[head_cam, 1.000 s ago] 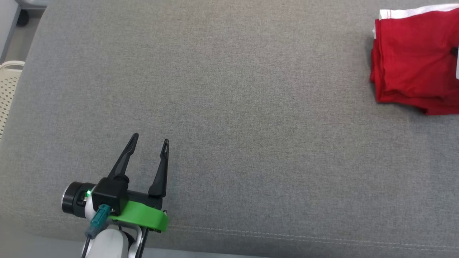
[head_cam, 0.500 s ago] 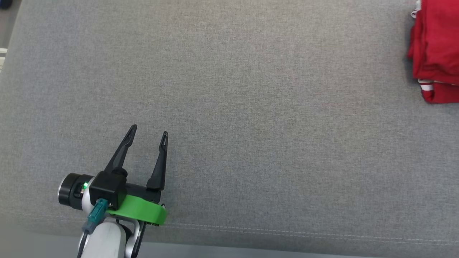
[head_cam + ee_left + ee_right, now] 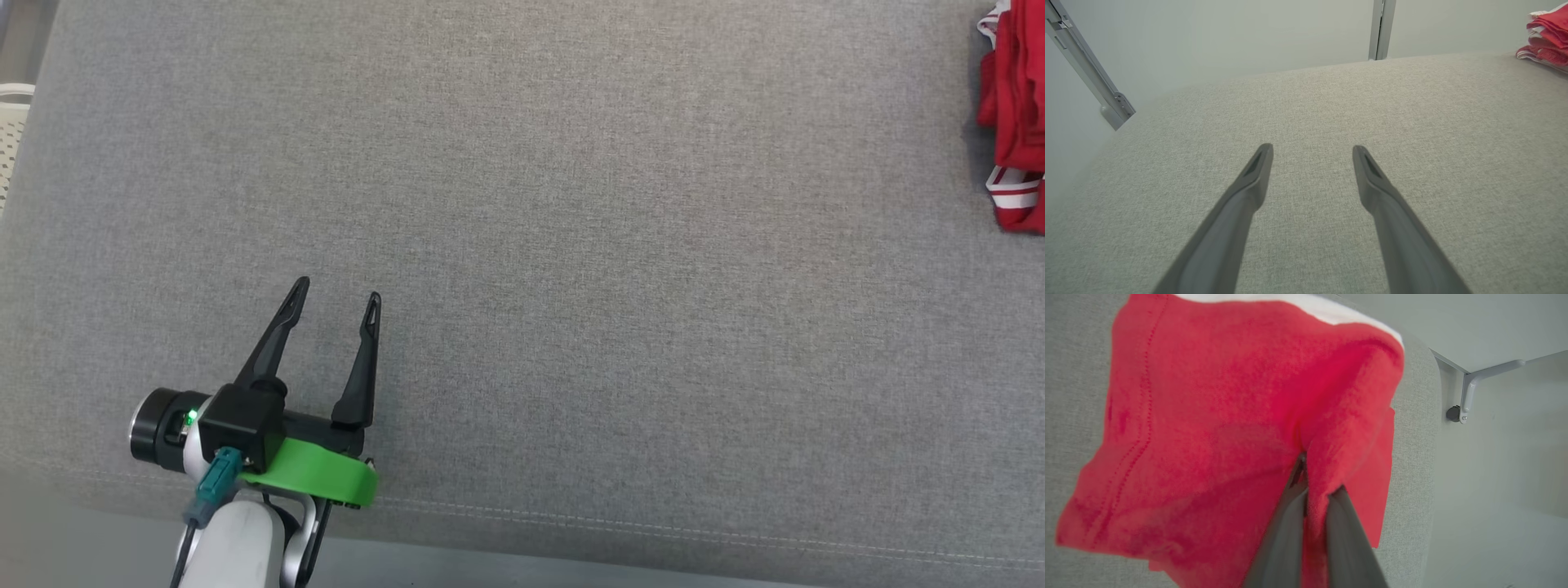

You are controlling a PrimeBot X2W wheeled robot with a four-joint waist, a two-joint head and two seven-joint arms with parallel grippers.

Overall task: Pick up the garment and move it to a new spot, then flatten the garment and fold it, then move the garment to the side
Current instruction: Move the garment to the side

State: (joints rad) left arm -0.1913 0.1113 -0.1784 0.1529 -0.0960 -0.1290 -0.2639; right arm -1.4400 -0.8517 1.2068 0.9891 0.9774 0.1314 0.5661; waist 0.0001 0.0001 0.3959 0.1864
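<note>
The garment is red with white trim and sits bunched at the far right edge of the head view, over the grey cushion. In the right wrist view my right gripper is shut on a fold of the red garment, which hangs spread around the fingers. My left gripper is open near the cushion's front left, holding nothing. In the left wrist view its fingers stand apart over bare fabric, with the garment far off at the upper right.
The cushion's stitched front edge runs along the bottom of the head view. A pale perforated basket stands beyond the cushion's left side. A wall with metal brackets lies past the cushion's right end.
The garment has gone from lying folded on the cushion to bunched and carried further right, now mostly past the head view's edge. The left gripper has stayed open in place.
</note>
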